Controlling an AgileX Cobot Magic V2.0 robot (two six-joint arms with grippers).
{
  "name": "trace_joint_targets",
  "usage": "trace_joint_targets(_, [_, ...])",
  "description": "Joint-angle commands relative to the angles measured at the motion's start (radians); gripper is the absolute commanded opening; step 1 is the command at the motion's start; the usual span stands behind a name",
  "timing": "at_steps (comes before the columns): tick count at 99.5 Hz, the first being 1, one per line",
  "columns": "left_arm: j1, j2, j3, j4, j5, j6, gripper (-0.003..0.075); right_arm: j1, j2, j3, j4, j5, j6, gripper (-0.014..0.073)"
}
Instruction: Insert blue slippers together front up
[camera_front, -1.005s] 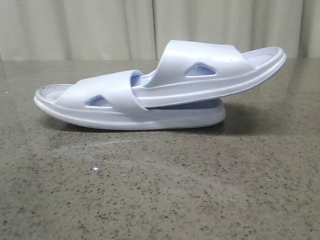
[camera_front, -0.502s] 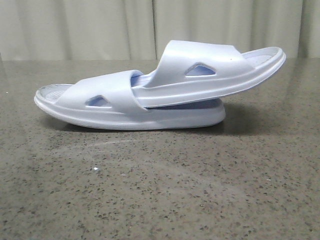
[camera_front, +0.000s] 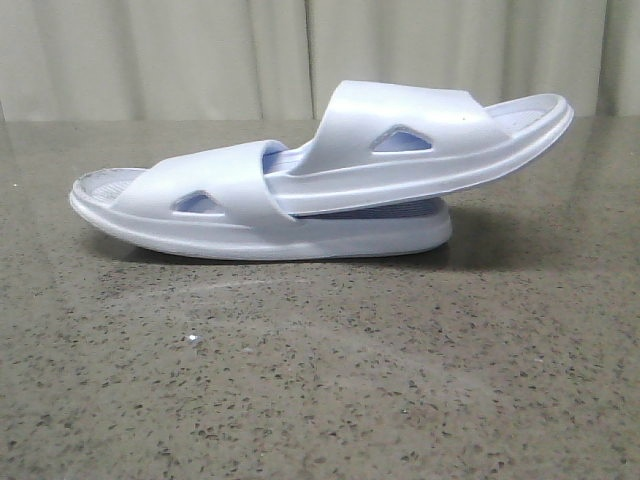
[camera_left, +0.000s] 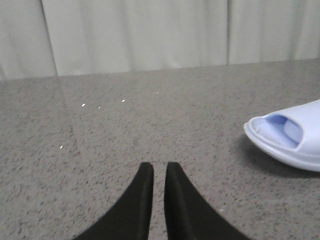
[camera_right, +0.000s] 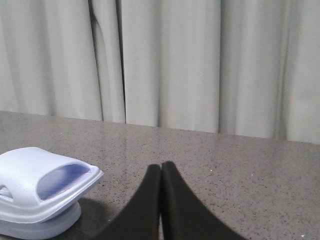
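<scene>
On the speckled grey stone table (camera_front: 320, 390), the near part of the front view shows only bare surface; farther back lie the blue slippers (camera_front: 320, 185), nested lengthwise. The lower slipper (camera_front: 200, 215) rests flat on the table with one end toward the left. The upper slipper (camera_front: 430, 140) has one end pushed under the lower slipper's wide strap, while its other end rises, tilted, toward the right and overhangs the lower sole. A triangular cutout shows in the side of each strap. Beyond the table hangs a pale pleated curtain (camera_front: 320, 55). Neither arm appears in the front view. In the left wrist view, the left hand (camera_left: 159, 172) is nearly closed, its two dark fingers parted by a narrow slit, holding nothing, above bare table; one rounded end of the lower slipper (camera_left: 287, 140) lies well apart from it. In the right wrist view, the right hand (camera_right: 161, 172) is closed, its fingertips meeting, and empty; the raised end of the upper slipper (camera_right: 42, 182), stacked over the lower one, lies apart from it, with the curtain (camera_right: 170, 60) behind.
</scene>
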Motion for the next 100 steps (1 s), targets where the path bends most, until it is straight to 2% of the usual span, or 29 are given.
trace_joint_targets(1, [-0.008,0.002,-0.014,0.211,-0.058,-0.269,0.0016,0.002,0.008,-0.026,0.014,-0.035,-0.015,-0.0107])
trace_joint_targets(15, [-0.008,-0.025,0.048,0.420,-0.174,-0.502,0.0016,0.002,0.008,-0.026,0.014,-0.035,-0.015,-0.0107])
trace_joint_targets(28, [-0.008,-0.060,0.125,0.549,-0.336,-0.624,0.0016,0.002,0.008,-0.026,0.014,-0.035,-0.015,-0.0107])
trace_joint_targets(36, [-0.008,-0.074,0.128,0.618,-0.322,-0.681,0.0016,0.002,0.008,-0.026,0.014,-0.035,-0.015,-0.0107])
trace_joint_targets(66, [-0.008,-0.074,0.128,0.689,-0.329,-0.683,0.0016,0.002,0.008,-0.026,0.014,-0.035,-0.015,-0.0107])
trace_joint_targets(100, [-0.008,-0.074,0.128,0.686,-0.329,-0.683,0.0016,0.002,0.008,-0.026,0.014,-0.035,-0.015,-0.0107])
